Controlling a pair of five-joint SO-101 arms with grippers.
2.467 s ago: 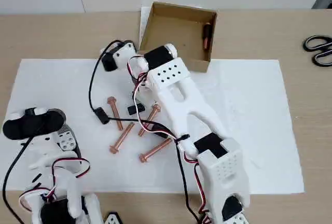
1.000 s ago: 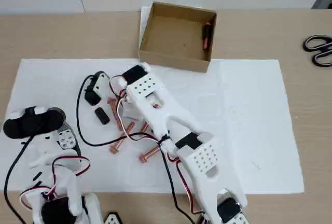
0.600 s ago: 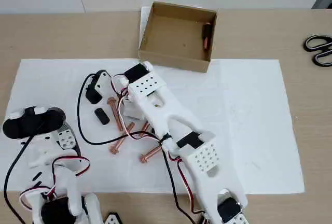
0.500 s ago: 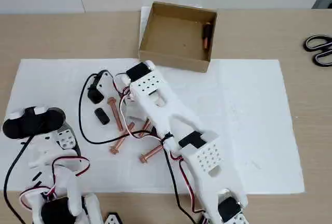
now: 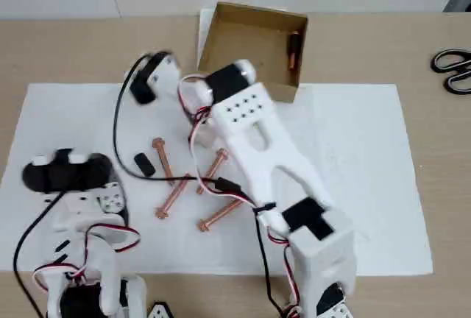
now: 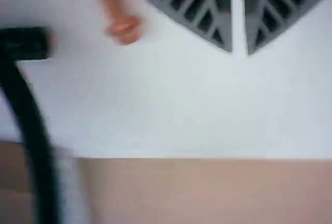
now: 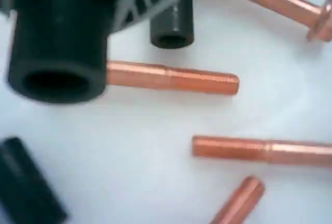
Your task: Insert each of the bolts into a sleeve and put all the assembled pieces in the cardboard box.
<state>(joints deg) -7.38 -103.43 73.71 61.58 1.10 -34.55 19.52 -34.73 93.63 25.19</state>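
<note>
Several copper bolts (image 5: pixel 173 194) lie on the white paper (image 5: pixel 353 156), with two black sleeves (image 5: pixel 143 163) beside them. My right arm stretches over them, and its wrist (image 5: pixel 221 82) is close to the cardboard box (image 5: pixel 246 82). In the right wrist view my right gripper (image 7: pixel 78 22) is shut on a black sleeve (image 7: pixel 57 42), held above the bolts (image 7: pixel 171 78), with two loose sleeves (image 7: pixel 171 27) below. One assembled piece (image 5: pixel 293 49) lies in the box. My left gripper (image 6: pixel 238 42) hangs low over the paper with its fingers together, near a bolt head (image 6: pixel 123 28).
Scissors (image 5: pixel 452 60) lie at the far right of the wooden table. A black cable (image 5: pixel 121 134) loops from the right arm's wrist across the paper near the bolts. The paper's right half is bare.
My right arm dipped to the bolts and sleeves, then rose back toward the box with a sleeve. One of the sleeves that lay by the bolts is gone. My left arm shifted a little right.
</note>
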